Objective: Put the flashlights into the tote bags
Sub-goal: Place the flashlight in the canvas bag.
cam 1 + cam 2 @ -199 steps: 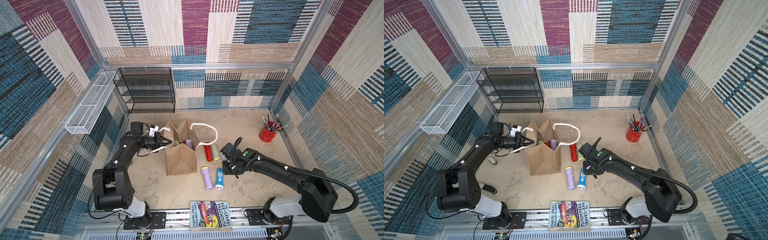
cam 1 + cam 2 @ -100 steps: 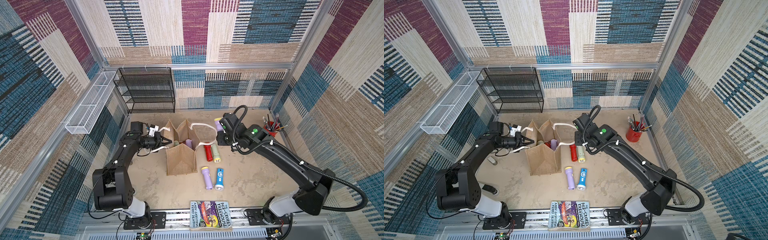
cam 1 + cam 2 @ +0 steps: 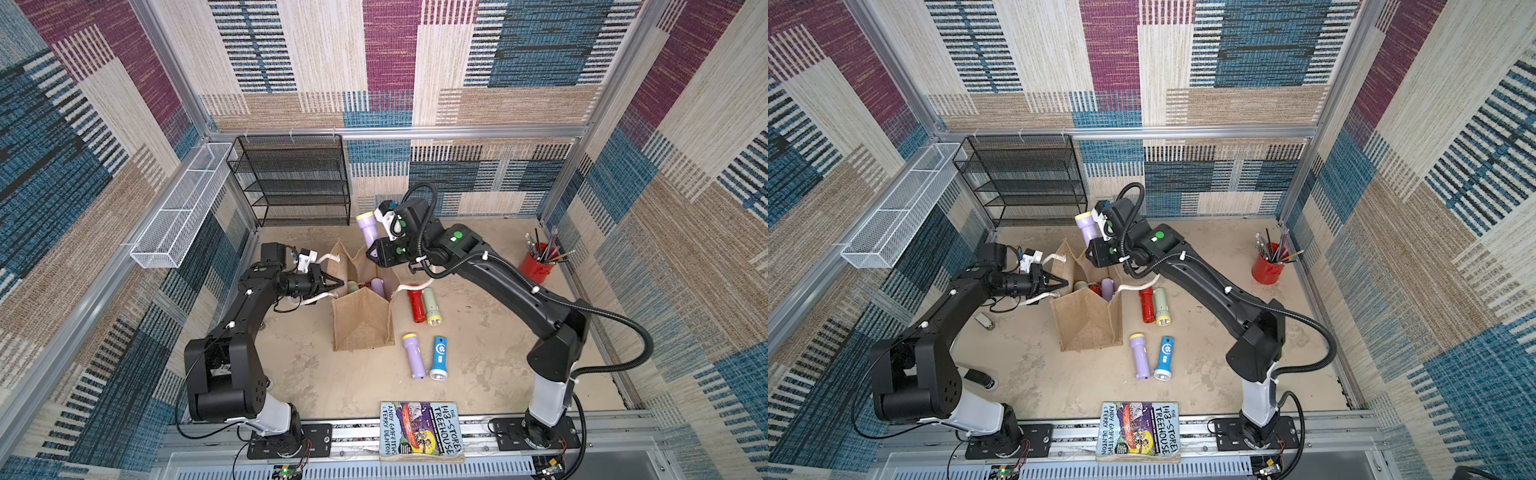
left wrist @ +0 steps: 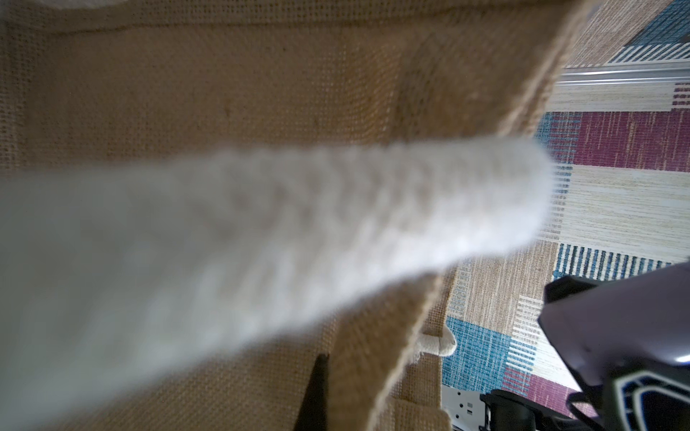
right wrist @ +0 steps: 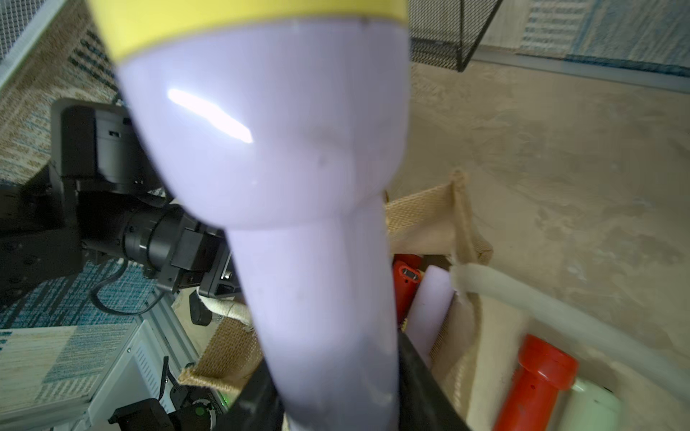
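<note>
One burlap bag (image 3: 361, 320) stands open on the counter (image 3: 478, 374); the left gripper (image 3: 338, 283) pinches its rim, the right gripper (image 3: 374, 248) clamps a lilac flashlight (image 3: 367, 227) above it; a red flashlight (image 3: 415, 305) and a blue flashlight (image 3: 439, 357) lie beside it.

Upright burlap tote bag (image 3: 361, 322) holds flashlights (image 3: 377, 286); four lie beside it, a lilac flashlight (image 3: 368, 230) above.
</note>
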Controlling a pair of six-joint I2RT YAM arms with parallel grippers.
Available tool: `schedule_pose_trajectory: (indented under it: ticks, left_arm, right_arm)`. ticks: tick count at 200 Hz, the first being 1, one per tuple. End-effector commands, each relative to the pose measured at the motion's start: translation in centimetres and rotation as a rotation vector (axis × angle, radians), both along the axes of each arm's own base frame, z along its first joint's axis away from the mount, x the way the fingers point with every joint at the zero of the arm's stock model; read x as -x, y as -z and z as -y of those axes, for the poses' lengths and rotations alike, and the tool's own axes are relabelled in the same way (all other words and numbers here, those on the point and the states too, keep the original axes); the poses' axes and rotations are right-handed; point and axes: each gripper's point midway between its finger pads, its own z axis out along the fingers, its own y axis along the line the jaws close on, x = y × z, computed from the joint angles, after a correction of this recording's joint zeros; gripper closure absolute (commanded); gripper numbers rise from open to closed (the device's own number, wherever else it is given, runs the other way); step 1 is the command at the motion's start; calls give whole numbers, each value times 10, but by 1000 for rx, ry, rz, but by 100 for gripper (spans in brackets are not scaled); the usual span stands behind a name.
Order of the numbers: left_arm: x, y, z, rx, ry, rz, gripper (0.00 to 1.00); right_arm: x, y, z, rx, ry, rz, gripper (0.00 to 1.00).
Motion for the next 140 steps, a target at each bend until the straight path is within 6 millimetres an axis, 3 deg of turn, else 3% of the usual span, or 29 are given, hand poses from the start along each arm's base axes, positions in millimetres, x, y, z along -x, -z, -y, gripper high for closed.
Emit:
schedule_pose_trajectory:
  ticks: [1, 37, 89, 140]
  left_arm:
    - [0, 0, -1, -13, 10, 18, 95]
    - [0, 0, 0, -10, 13, 20, 95]
    - [-2, -5, 0, -6, 15, 43, 95]
    - [-3, -6, 1, 8, 11, 47, 95]
  right_arm:
    - [2, 0, -17, -8, -62, 44, 65]
    - [3, 30, -29, 6, -103, 0, 65]
    - [20, 88, -24, 70, -137, -120, 66]
    - [48, 110, -17, 62, -187, -220, 66]
